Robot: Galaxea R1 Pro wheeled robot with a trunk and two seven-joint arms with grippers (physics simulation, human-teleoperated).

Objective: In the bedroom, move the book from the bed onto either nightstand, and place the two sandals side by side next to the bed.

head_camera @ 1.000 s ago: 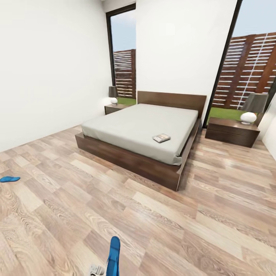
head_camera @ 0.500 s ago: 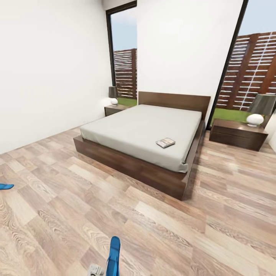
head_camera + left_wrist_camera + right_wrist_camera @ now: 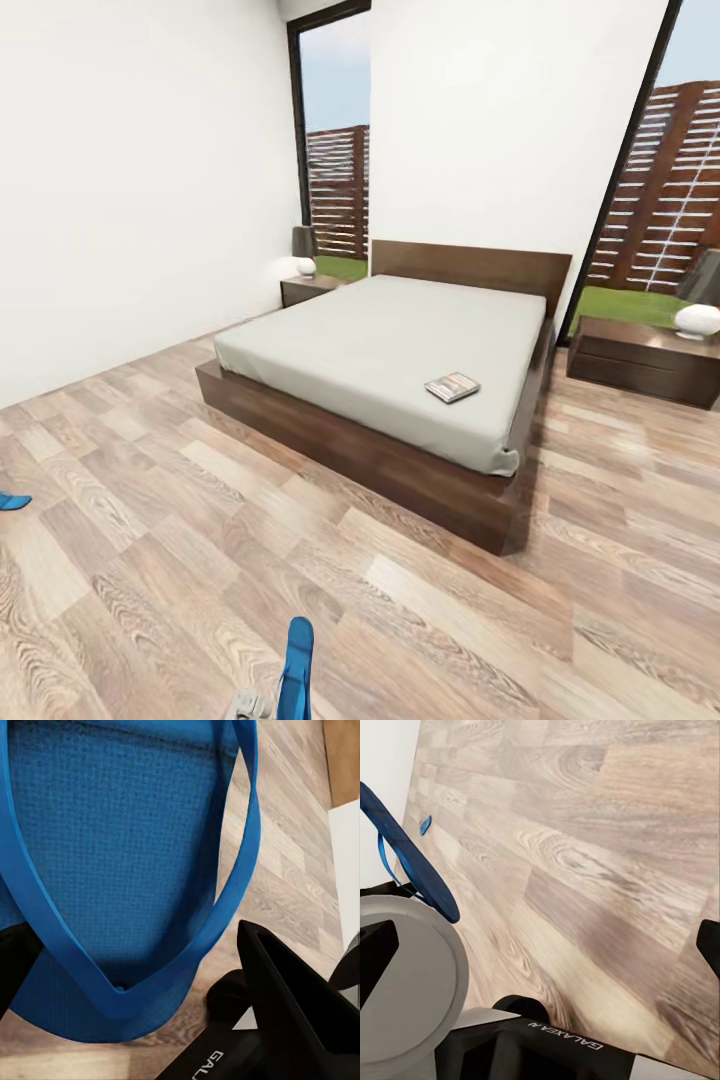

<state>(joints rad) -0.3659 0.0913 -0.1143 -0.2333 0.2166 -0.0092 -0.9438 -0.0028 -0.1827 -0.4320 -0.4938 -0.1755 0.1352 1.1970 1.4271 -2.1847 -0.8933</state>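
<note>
Fingers of left gripper [image 3: 135,967] clamp bright-blue flip-flop sandal [image 3: 296,668]; right fingers' spread unclear. Large grey-mattress wooden bed [image 3: 390,345] at 12 o'clock; small dark paperback book [image 3: 452,387] lies on it, 1 o'clock.

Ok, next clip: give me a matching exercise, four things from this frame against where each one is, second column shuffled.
Things:
1. book
2. held sandal
3. other sandal
4. round white lamp

Places:
A. on the floor at the head view's left edge
B. on the nightstand right of the bed
C. on the mattress near the foot corner
D. in the left hand, off the floor

Pairs: 1-C, 2-D, 3-A, 4-B
</note>
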